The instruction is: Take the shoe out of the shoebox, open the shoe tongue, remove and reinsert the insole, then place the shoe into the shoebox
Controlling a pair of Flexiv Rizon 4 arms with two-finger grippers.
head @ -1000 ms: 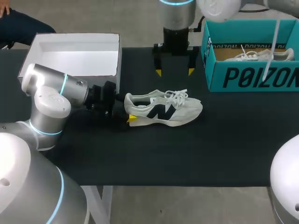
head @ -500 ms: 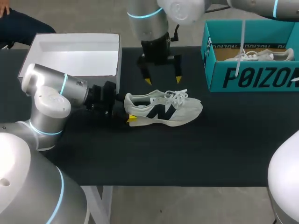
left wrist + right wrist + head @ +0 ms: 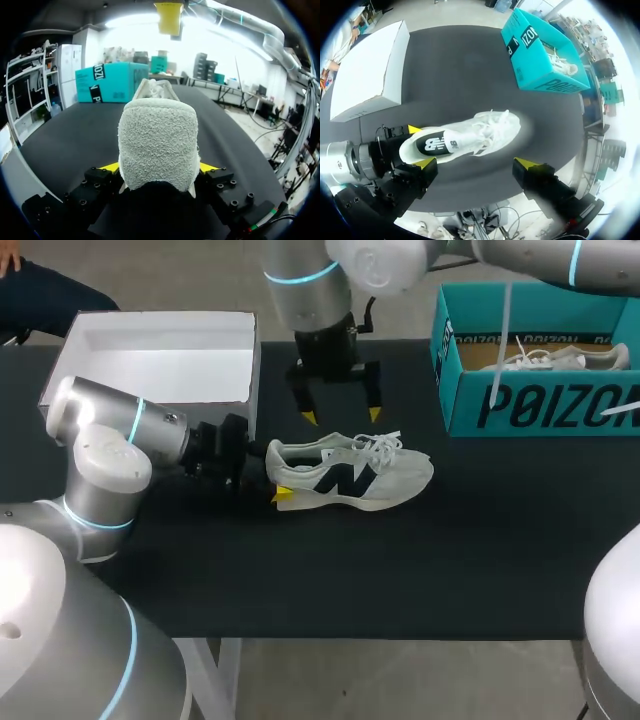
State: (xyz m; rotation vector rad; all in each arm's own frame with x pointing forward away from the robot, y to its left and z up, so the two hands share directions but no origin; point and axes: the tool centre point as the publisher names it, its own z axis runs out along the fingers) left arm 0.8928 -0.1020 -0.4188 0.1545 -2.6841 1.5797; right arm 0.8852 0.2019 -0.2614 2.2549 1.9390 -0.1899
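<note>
A white sneaker (image 3: 350,472) with a dark side logo lies on its sole on the black table (image 3: 400,570), toe pointing right. My left gripper (image 3: 275,488) is shut on its heel, one finger on each side. In the left wrist view the fuzzy heel (image 3: 157,142) fills the space between the yellow fingertips (image 3: 111,167). My right gripper (image 3: 341,416) hangs open just behind and above the sneaker's collar, touching nothing. From the right wrist view the sneaker (image 3: 465,140) lies below my open right gripper (image 3: 475,163). The teal shoebox (image 3: 540,405) stands at the back right.
A second white shoe (image 3: 565,358) lies inside the teal shoebox (image 3: 540,55). A white open box (image 3: 160,355) sits at the back left, close behind my left arm (image 3: 110,445). The table's front edge runs well below the sneaker's free side.
My right arm has swung left from the table's back middle and come down closer to the sneaker, fingers still open. The left gripper and sneaker have not moved.
</note>
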